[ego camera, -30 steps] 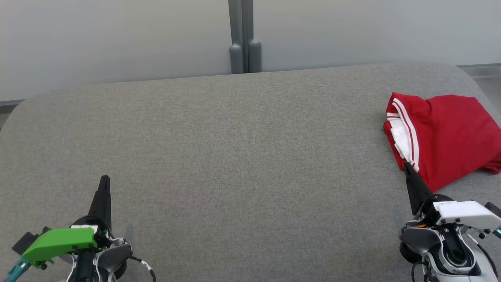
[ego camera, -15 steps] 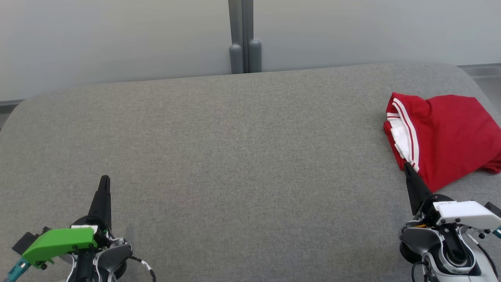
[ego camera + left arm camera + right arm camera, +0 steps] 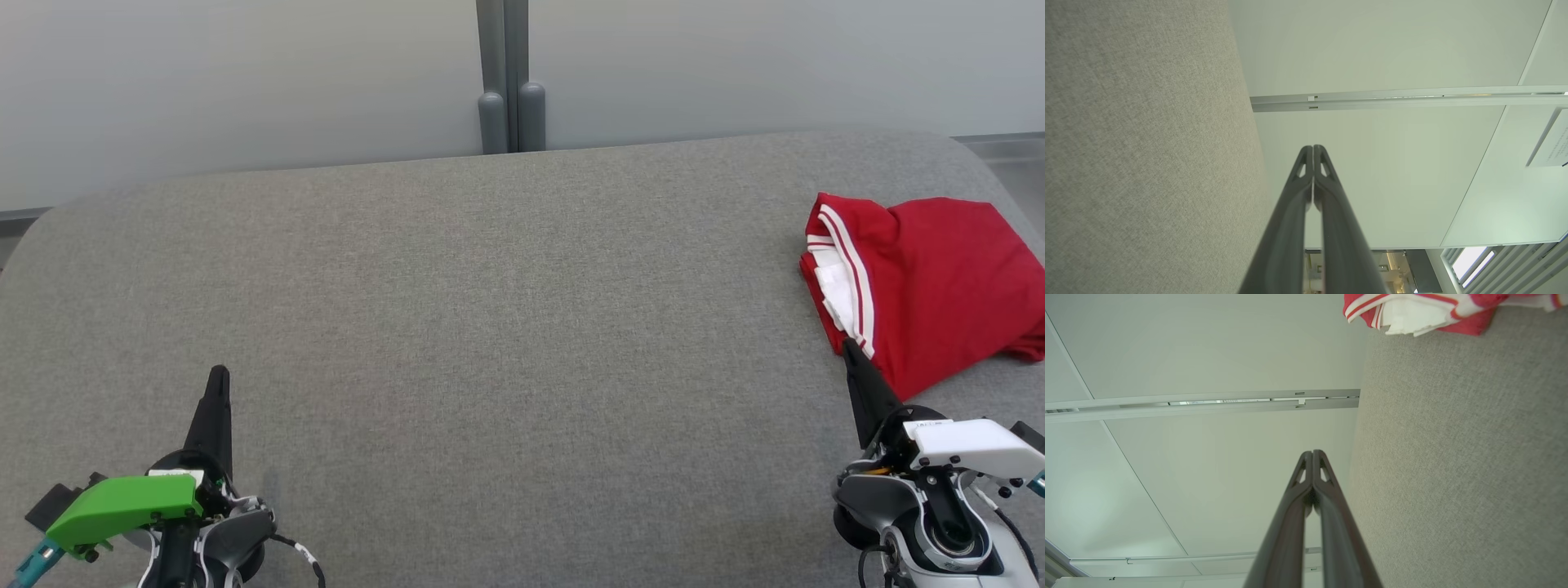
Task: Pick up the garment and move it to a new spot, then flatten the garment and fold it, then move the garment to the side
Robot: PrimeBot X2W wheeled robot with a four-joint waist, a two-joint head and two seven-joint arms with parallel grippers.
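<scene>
The red garment is soft, light, floppy — best grabbed by its striped edge. The left hand and right hand are closed — empty.

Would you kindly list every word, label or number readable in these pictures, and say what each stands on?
Nothing is legible.
The paper sheet at the left wrist view's right edge: printed lines, too small and blurred.
The white label behind the left gripper: too small.
The pale label behind the right gripper: too small.
The red garment: no writing shows.
</scene>
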